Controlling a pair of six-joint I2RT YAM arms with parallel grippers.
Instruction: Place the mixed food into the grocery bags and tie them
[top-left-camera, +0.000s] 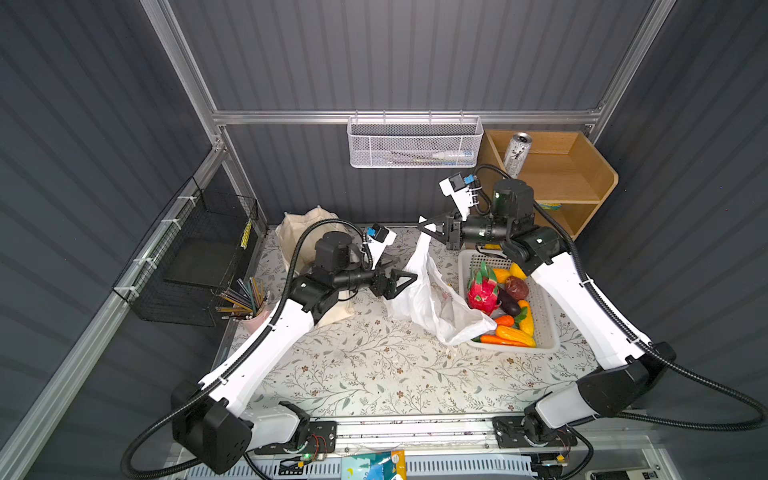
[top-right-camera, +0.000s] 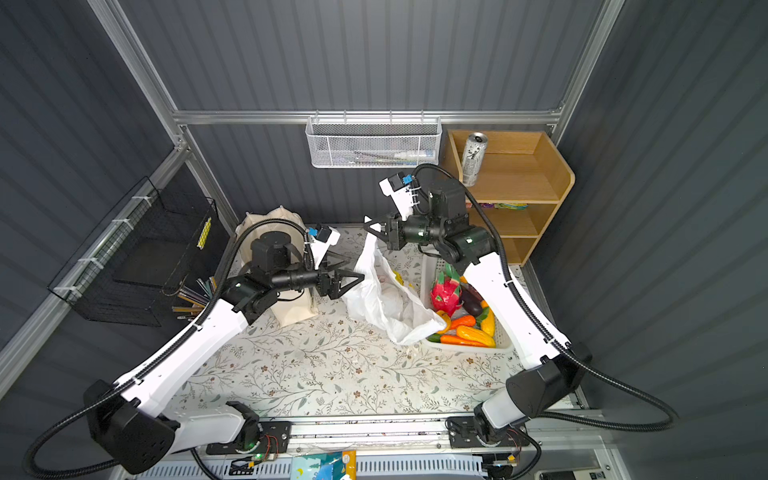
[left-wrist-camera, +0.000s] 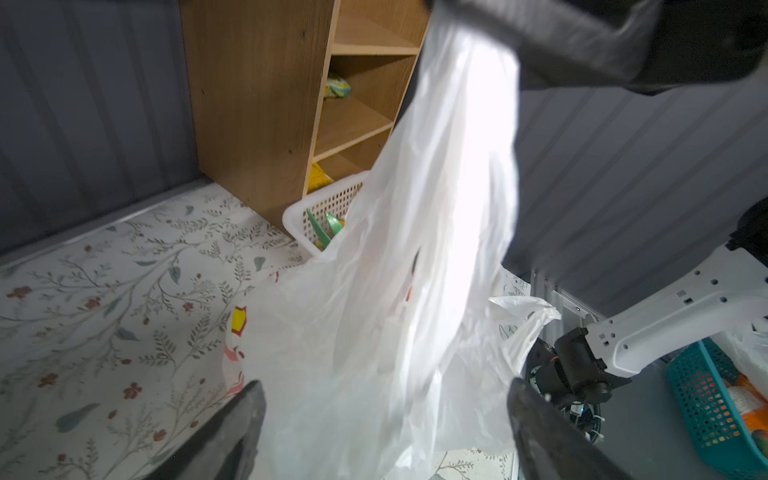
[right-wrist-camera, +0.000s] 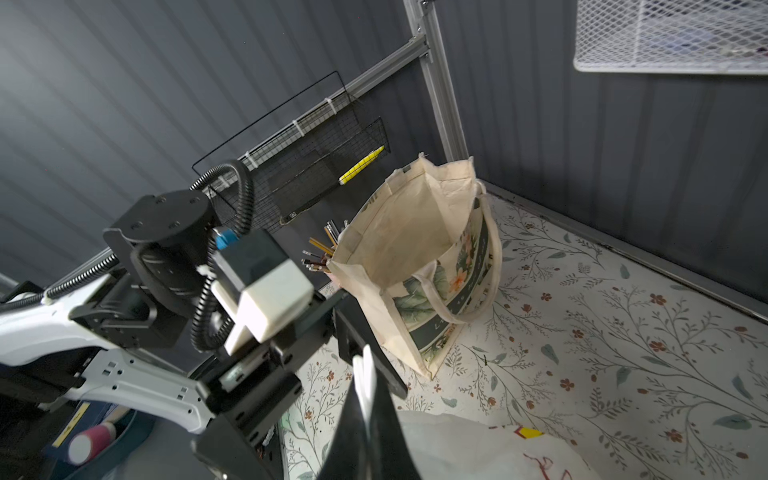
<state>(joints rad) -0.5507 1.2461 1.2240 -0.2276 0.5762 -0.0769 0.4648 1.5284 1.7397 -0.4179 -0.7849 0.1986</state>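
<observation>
Pinched shut with the right gripper (top-left-camera: 426, 227) on one handle of the bag (top-left-camera: 436, 307), hoisting it above the table. Spread wide with the left gripper (top-left-camera: 406, 269), film hanging loose between the fingers (left-wrist-camera: 237, 428), holding nothing. Slumped against the basket (top-left-camera: 548, 343), where the food (top-left-camera: 482, 293) lies unpacked. Likely to fold the mouth closed with only one handle held, and could slip or tear under a harder pull.
</observation>
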